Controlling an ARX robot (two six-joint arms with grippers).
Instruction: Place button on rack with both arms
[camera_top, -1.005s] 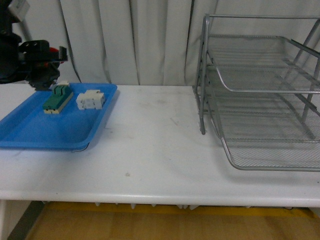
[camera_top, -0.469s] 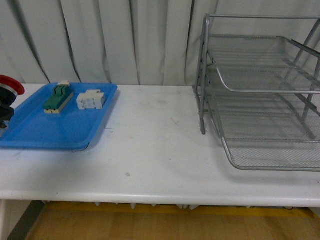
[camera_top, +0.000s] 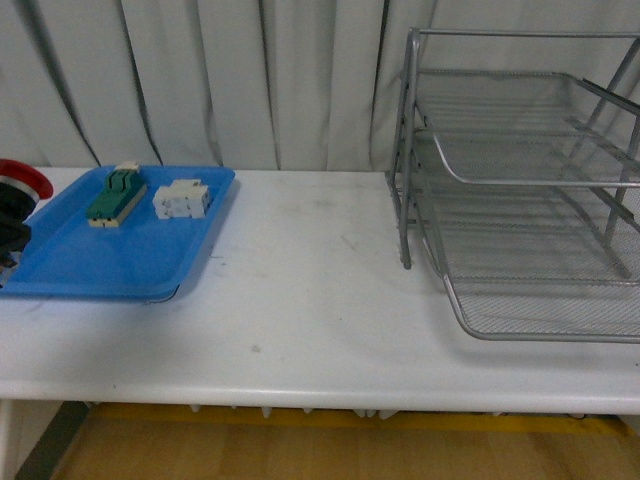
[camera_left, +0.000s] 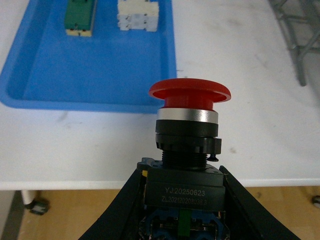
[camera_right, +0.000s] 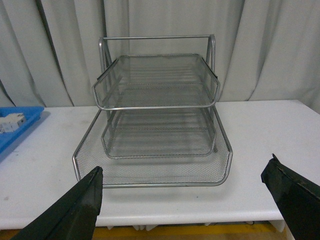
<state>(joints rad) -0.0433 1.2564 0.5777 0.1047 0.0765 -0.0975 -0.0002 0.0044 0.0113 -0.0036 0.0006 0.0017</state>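
The button (camera_left: 187, 130), red mushroom cap on a black body, is held in my left gripper (camera_left: 184, 200), whose jaws are shut on the body's two sides. It is lifted above the table's front edge, near the blue tray. In the front view only its red cap (camera_top: 22, 180) and part of its black body show at the far left edge. The silver two-tier wire rack (camera_top: 530, 190) stands at the right of the table. My right gripper (camera_right: 185, 195) is open and empty, facing the rack (camera_right: 157, 115) from in front of it, its fingers (camera_right: 82, 207) wide apart.
A blue tray (camera_top: 90, 255) at the left holds a green-topped beige block (camera_top: 115, 197) and a white terminal block (camera_top: 181, 199). Grey curtains hang behind the white table (camera_top: 300, 300).
The left arm dropped out of the front view from above the tray's back left; the button's red cap now shows at the far left edge, shifted slightly since half a second ago.
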